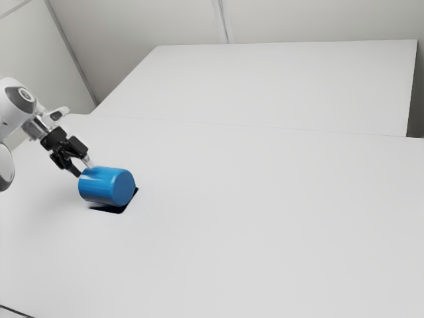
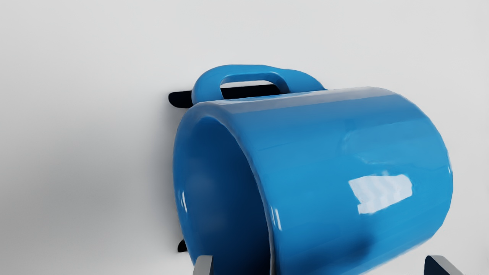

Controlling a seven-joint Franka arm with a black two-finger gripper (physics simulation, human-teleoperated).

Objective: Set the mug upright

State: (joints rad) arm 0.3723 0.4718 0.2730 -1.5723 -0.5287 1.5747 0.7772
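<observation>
Blue mug (image 1: 103, 185) is on its side on the white tabletop (image 1: 252, 225), not upright. Its mouth (image 2: 221, 183) faces back twd the exterior view's left, i.e. my arm's (image 1: 16, 109) side; its closed base (image 1: 124, 188) faces the exterior view's right. Handle (image 2: 204, 82) sticks out from the mug's side, on the side away from my fingertips in the wrist view, w/ a gap thru its loop. Black patch (image 1: 118, 209) shows under & beside the mug; can't tell if it's shadow or a flat thing.

My tool (image 1: 85, 168) is v. close to the mug, at its mouth end & a bit above, angled down twd it. It's wide, fingers (image 2: 204, 265) well apart, nothing gripped. Per wrist view, 1 fingertip is over the mug's open mouth, the other past the outside of its wall, so part of the rim & body sits btwn them. Can't tell if either touches the mug.

Bright reflection (image 2: 382, 193) on the mug's outer wall. Beyond the mug, exterior view has another white surface (image 1: 285, 86) & pale walls (image 1: 139, 20) behind that.
</observation>
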